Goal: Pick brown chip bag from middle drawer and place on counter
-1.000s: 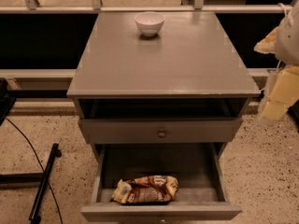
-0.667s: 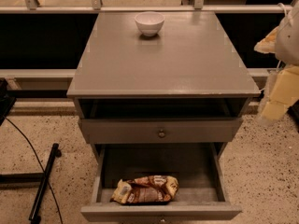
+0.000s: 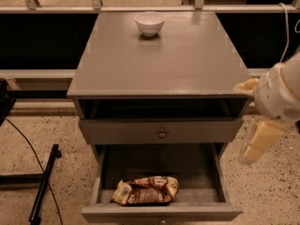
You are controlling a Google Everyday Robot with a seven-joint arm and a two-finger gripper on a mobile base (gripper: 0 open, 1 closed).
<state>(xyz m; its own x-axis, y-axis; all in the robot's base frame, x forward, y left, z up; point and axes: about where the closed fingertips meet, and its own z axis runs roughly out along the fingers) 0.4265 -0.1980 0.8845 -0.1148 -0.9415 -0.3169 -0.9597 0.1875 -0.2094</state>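
Observation:
The brown chip bag (image 3: 146,190) lies flat in the open middle drawer (image 3: 161,213), towards its front left. The upper drawer (image 3: 161,131) with a round knob is closed above it. The counter (image 3: 187,55) is the grey cabinet top. My gripper (image 3: 258,143) hangs at the right side of the cabinet, outside it, a little higher than the counter and well right of and above the bag. It holds nothing that I can see.
A small white bowl (image 3: 149,23) stands at the back middle of the counter. A black stand leg and cable (image 3: 43,184) lie on the speckled floor at the left. A railing (image 3: 150,7) runs behind the cabinet.
My arm and gripper have moved down and slightly left along the cabinet's right side. The bag, drawers and bowl have not moved.

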